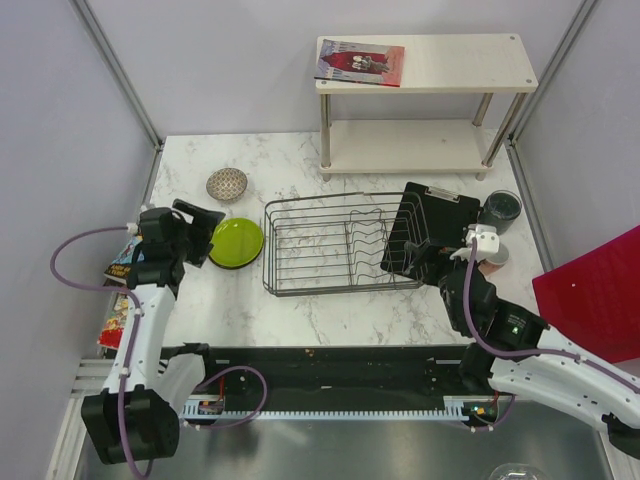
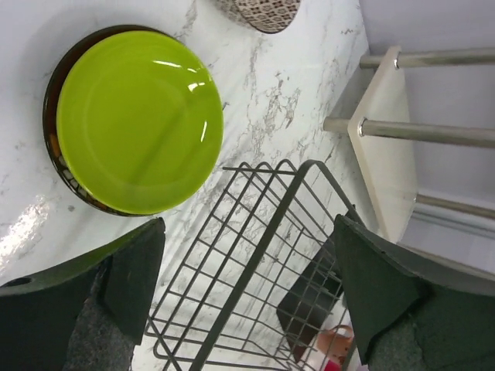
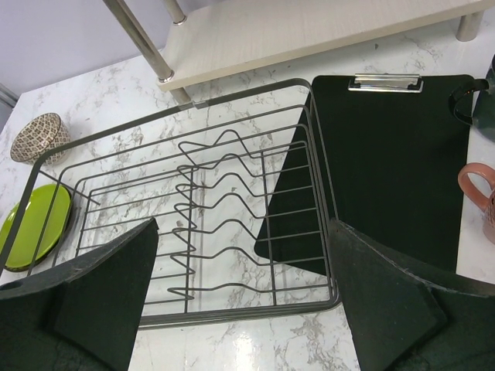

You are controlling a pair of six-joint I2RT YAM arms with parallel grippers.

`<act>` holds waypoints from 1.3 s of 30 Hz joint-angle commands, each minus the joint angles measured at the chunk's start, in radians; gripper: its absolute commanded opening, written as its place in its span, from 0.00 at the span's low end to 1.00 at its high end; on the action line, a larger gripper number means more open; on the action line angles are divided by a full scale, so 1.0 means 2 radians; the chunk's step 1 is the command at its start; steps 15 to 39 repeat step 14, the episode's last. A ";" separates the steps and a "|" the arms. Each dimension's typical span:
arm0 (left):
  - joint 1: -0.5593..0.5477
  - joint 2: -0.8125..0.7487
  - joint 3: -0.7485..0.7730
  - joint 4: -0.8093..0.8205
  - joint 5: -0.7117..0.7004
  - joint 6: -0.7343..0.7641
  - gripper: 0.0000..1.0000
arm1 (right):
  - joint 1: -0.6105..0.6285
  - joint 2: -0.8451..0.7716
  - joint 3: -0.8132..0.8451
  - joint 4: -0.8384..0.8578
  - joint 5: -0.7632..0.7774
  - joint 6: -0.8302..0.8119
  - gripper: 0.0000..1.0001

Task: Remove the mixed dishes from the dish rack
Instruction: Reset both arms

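Unloading is looking done: the dark wire dish rack [image 1: 330, 245] is sitting mid-table holding no dishes, a black flat clipboard [image 1: 432, 222] overlapping its right end, the lime-green round plate [image 1: 237, 242] lying just left, while left gripper [image 2: 249, 263] and right gripper [image 3: 244, 263] are gaping empty, so probably only pulling clear is remaining.

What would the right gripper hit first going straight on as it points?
Likely the dish rack at its right end, where the black clipboard lies under its rim; depth makes which comes first unclear.
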 commanded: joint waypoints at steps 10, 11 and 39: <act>-0.326 0.007 0.120 -0.062 -0.312 0.258 0.99 | 0.002 0.061 0.019 0.039 -0.020 -0.005 0.98; -0.345 0.016 0.124 -0.066 -0.329 0.263 0.99 | 0.001 0.065 0.024 0.040 -0.021 -0.004 0.98; -0.393 0.045 0.135 -0.080 -0.358 0.266 0.99 | 0.001 0.075 0.031 0.039 -0.025 -0.003 0.98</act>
